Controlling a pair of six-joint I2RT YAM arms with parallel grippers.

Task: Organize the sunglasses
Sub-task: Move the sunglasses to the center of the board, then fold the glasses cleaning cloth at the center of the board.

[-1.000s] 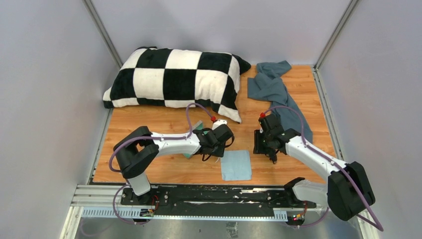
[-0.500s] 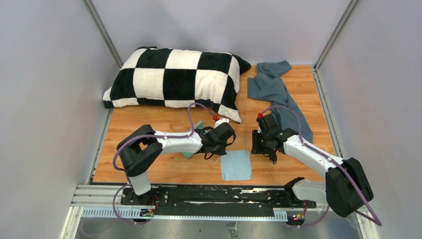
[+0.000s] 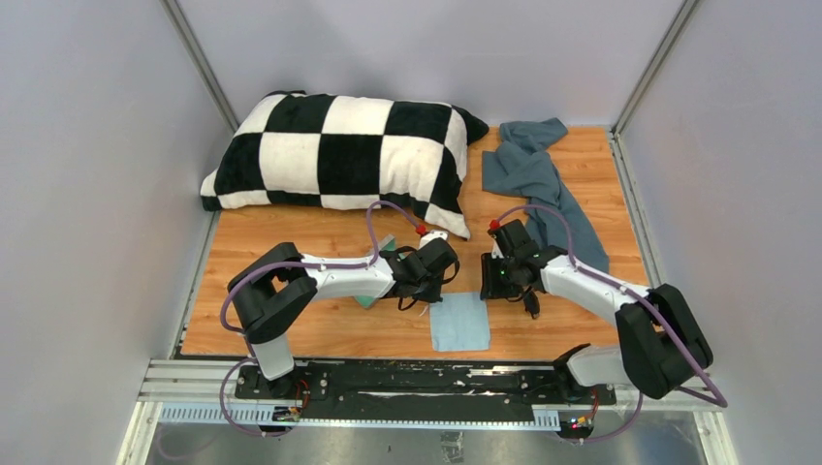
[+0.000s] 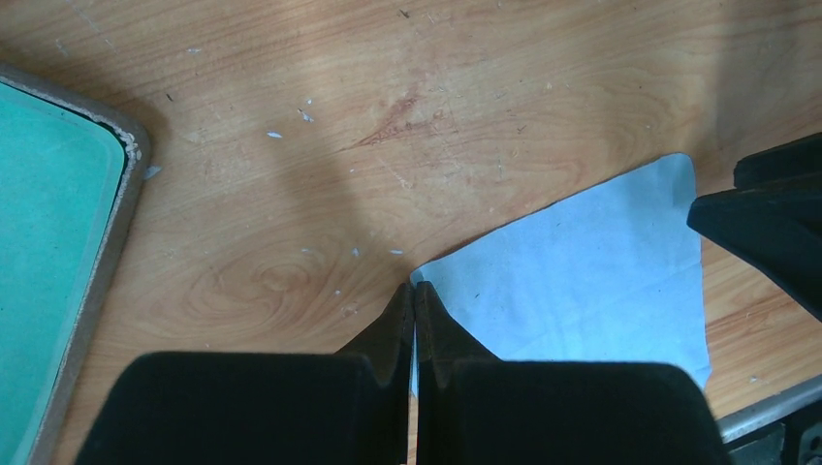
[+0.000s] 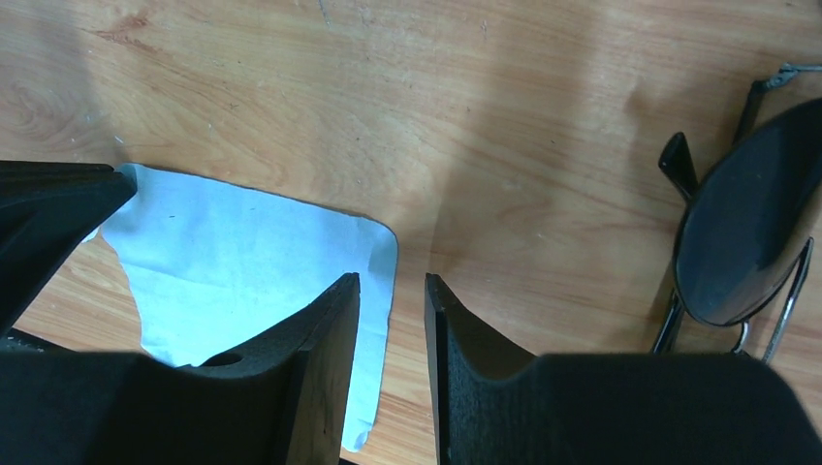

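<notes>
While the right fingers (image 5: 485, 387) stand narrowly parted, the sunglasses (image 5: 742, 218) lie beside them, untouched.

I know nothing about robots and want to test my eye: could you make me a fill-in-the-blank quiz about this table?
The left claw is ___ at a corner of the light-blue cloth.
The right claw is ___, holding nothing.
The sunglasses lie on the bare ___ tabletop, off the cloth.
Missing words: shut; open; wooden.
</notes>
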